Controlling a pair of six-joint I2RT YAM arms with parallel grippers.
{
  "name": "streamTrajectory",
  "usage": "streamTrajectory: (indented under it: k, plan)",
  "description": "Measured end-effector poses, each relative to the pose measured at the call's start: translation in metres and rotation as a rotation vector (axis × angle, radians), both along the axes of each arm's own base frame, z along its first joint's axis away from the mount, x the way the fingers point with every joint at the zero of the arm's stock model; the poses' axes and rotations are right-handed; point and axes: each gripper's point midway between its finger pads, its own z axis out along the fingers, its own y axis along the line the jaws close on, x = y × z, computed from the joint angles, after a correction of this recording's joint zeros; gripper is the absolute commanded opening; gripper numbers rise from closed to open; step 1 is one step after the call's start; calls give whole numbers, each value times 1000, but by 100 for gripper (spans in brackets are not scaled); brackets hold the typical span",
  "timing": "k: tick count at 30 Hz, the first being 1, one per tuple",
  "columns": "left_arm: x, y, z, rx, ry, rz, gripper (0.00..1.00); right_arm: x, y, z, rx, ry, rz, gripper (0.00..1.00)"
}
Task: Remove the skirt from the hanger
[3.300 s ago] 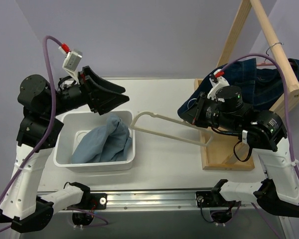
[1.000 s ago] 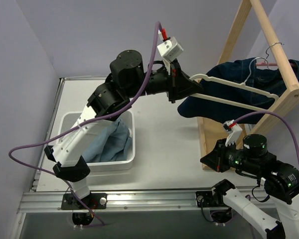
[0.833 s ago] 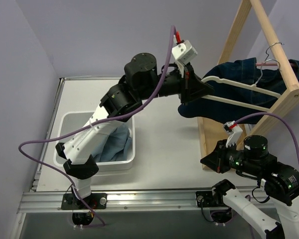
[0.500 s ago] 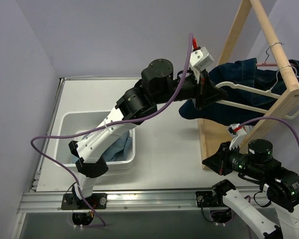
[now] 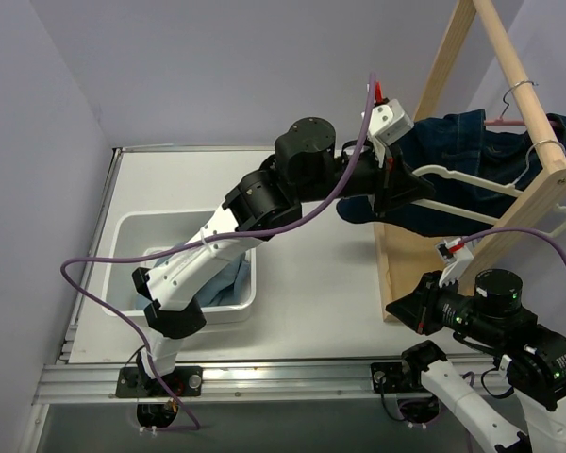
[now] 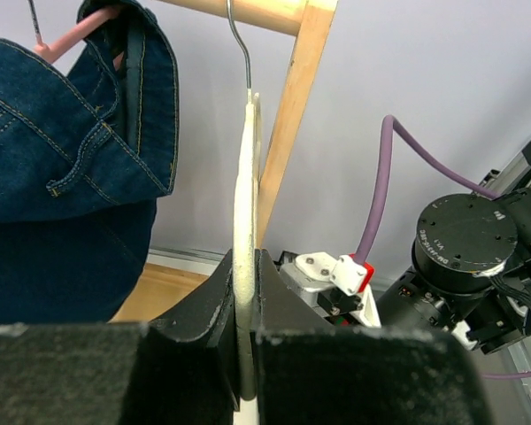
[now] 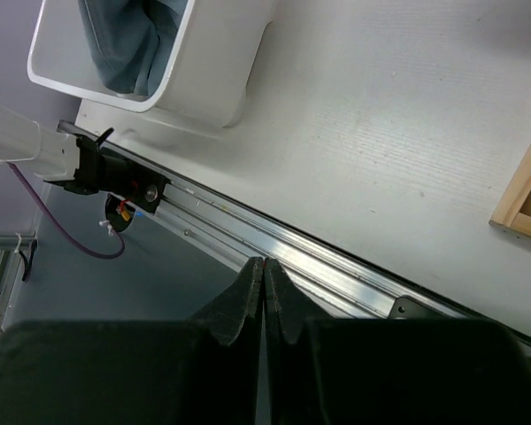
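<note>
At the left of the table (image 5: 316,283) a white bin (image 5: 160,219) is seen, and the light blue skirt (image 5: 231,278) is lying crumpled inside it, off the hanger; in the right wrist view the same skirt (image 7: 128,40) is seen inside the bin. The left arm is stretched from its base across the bin and up toward the right, and the cream hanger (image 5: 472,176) is pinched between the fingers of the left gripper (image 5: 406,184) at its near end. In the left wrist view the hanger (image 6: 245,177) is seen edge-on and upright, clamped in the left gripper (image 6: 245,266), with its wire hook rising to the rod at the top of the frame. Further right the wooden rack (image 5: 434,75) is stood on the table, and the hook is laid across its sloping rod (image 5: 509,57). A dark denim garment (image 5: 453,142) is hung from a pink hanger (image 5: 505,121) on the same rod, just behind the cream hanger; from the left wrist it (image 6: 62,177) is seen to the left of that hanger, apart from it. At the lower right the right gripper (image 5: 401,310) is held low beside the rack's base, and its fingers (image 7: 248,292) are pressed together over the table top.
</note>
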Motion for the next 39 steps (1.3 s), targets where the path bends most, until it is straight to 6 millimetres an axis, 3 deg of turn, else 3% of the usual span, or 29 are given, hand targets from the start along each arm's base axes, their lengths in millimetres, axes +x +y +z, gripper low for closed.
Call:
streamTrajectory:
  k: [2, 7, 10, 13, 17, 23, 25, 26, 28, 30, 35, 39]
  plan:
    - [0, -2, -5, 13, -2, -1, 11, 0, 0, 0, 0, 1, -1, 0]
    - [3, -7, -22, 57, -15, 2, 67, 0, -1, 0, 0, 3, -11, 0]
    - [6, -7, -38, 105, -26, 4, 77, -1, -2, 3, 3, -1, -16, 0]
    - [7, 1, -52, 159, -62, -7, 79, -2, -3, 4, 3, -3, -18, 0]
    - [23, 33, -51, 198, -149, 36, 82, -3, -5, 3, -1, 7, -29, 0]
    - [84, 115, -8, 142, -269, 250, 85, -6, -6, 4, 1, 13, -32, 0]
    - [98, 127, 7, 110, -320, 301, 86, -6, -6, 6, 5, 11, -38, 0]
    - [101, 127, 14, 98, -347, 310, 86, -6, -6, 7, 6, 12, -42, 0]
    - [108, 118, 20, 80, -384, 311, 97, -6, -6, 9, 8, 15, -46, 0]
    - [117, 102, 17, 70, -397, 302, 97, -6, -6, 11, 10, 20, -49, 0]
    - [158, 58, -28, 97, -365, 251, 97, -1, -4, 12, 7, 43, -54, 0]
    - [190, 35, -64, 105, -305, 228, 97, 3, -3, 12, 1, 59, -56, 0]
